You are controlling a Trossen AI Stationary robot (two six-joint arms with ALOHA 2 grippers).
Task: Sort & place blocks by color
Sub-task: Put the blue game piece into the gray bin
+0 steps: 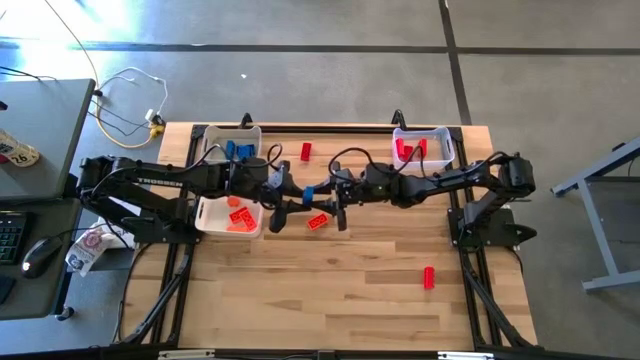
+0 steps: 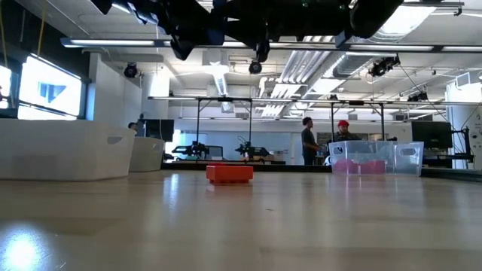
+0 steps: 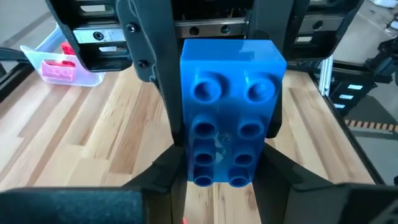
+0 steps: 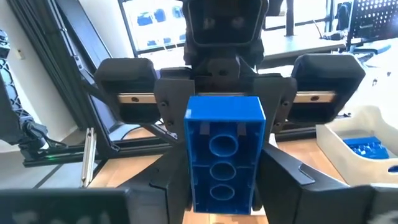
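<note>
A bright blue studded plastic brick (image 3: 231,112) filled the frame's centre between dark grippers. Red bricks (image 1: 410,150) lay in the clear bin (image 1: 441,134) at upper right, orange ones (image 1: 239,217) in the white bin (image 1: 205,220) at left, over pale striped wood (image 1: 350,290).

Both dark arms reach inward from opposite sides of the bench and meet near its middle, raised above the surface. The left gripper (image 1: 297,193) and the right gripper (image 1: 322,190) face each other, tips almost touching. Between them sits one blue block (image 1: 309,192): in the left wrist view the left arm's fingers (image 3: 163,163) flank its studded face, and in the right wrist view the right arm's fingers (image 4: 280,171) flank its hollow underside. Both forearms run nearly level, elbows bent back toward their bases.
</note>
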